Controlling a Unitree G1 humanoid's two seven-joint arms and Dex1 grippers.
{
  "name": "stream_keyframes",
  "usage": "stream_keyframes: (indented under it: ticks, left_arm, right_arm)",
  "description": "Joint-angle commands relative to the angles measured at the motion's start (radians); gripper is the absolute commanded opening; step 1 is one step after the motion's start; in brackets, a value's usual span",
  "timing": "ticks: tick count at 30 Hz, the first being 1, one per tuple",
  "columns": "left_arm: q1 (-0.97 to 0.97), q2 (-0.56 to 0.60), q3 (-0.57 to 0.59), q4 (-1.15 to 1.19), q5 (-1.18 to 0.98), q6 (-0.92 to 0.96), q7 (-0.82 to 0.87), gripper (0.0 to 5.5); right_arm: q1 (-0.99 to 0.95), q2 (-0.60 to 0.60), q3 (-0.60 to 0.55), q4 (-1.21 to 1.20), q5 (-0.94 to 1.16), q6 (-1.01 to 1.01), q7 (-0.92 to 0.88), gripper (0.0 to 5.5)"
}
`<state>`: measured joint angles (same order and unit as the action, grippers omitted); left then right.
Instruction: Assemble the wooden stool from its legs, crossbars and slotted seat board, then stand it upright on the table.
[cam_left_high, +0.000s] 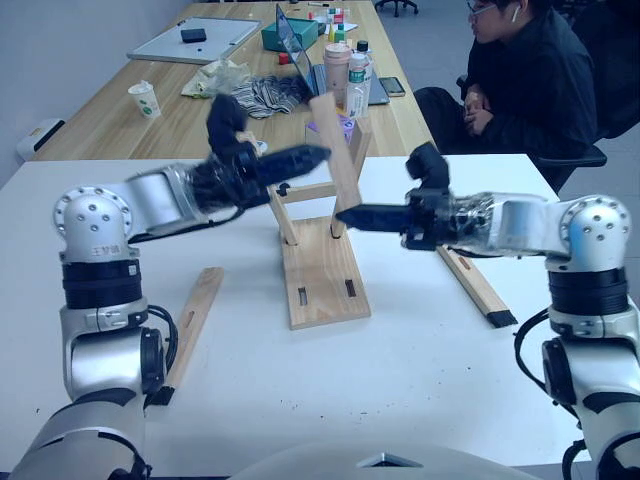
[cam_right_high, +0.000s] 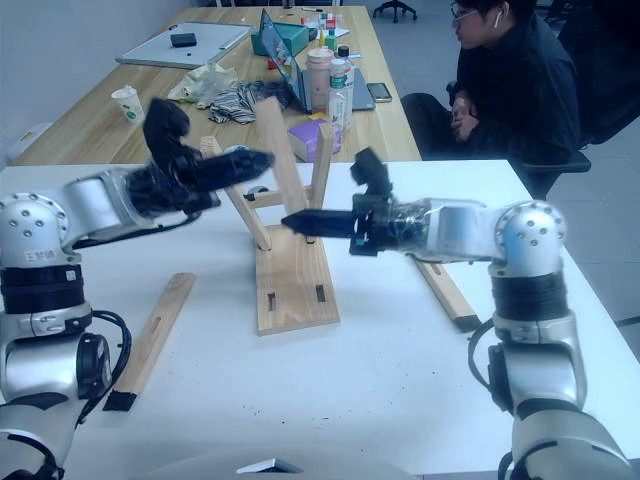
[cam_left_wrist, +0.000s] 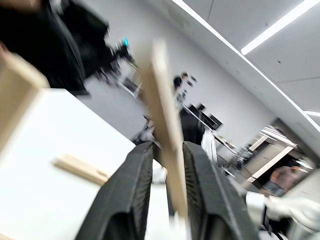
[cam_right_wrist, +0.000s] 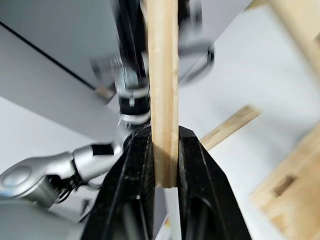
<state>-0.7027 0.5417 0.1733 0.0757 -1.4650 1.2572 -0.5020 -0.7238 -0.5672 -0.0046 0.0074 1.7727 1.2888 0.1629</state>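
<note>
Office mtg rm: long wood table (cam_left_high: 100, 125), laptop (cam_left_high: 296, 42), whiteboard (cam_left_high: 160, 45), ceiling strip lights (cam_left_wrist: 285, 24)

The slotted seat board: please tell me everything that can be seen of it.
The seat board is a pale wooden rectangle lying flat on the white table. Two small dark slots show near its near end. At its far end two legs of about equal length rise from it, both tilted.

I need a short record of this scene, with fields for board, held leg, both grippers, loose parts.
Board: seat board flat on the table
Held leg: leg tilted, over the board's far end
Left gripper: opening around leg, higher up
Right gripper: shut on leg, lower end
Loose parts: left loose leg, right loose leg, lying on the table
</note>
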Motion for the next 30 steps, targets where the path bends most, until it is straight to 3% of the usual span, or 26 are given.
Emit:
stream_keyframes:
  ticks: [1,3,6,15,17,22,30]
  left_arm:
    - [-0.005,-0.025,0.011,0.005,-0.016,0.022,0.017,1.71]
    - [-0.009,-0.047,0.019,0.02,-0.02,0.018,0.049,2.03]
    - [-0.029,-0.072,0.046,0.053,-0.053,0.018,0.08,2.06]
    - [-0.076,-0.11,0.058,0.086,-0.111,0.029,0.147,3.44]
    - [-0.083,-0.121,0.054,0.092,-0.111,0.03,0.158,3.51]
    - [-0.089,-0.13,0.056,0.096,-0.126,0.037,0.172,3.52]
    - [-0.09,-0.114,0.057,0.092,-0.119,0.046,0.148,2.25]
  right_arm:
    - [-0.012,-0.002,0.001,-0.003,-0.018,0.003,0.02,0.39]
    - [-0.013,0.003,0.002,-0.004,-0.024,0.004,0.027,0.39]
    - [-0.012,0.008,0.009,-0.009,-0.03,0.007,0.036,0.39]
    - [0.015,0.008,0.037,-0.047,-0.023,0.018,0.047,0.39]
    - [0.017,0.008,0.043,-0.052,-0.021,0.017,0.047,0.39]
    - [0.025,0.004,0.055,-0.068,-0.026,0.014,0.047,0.39]
    - [0.023,0.001,0.056,-0.07,-0.03,0.011,0.043,0.39]
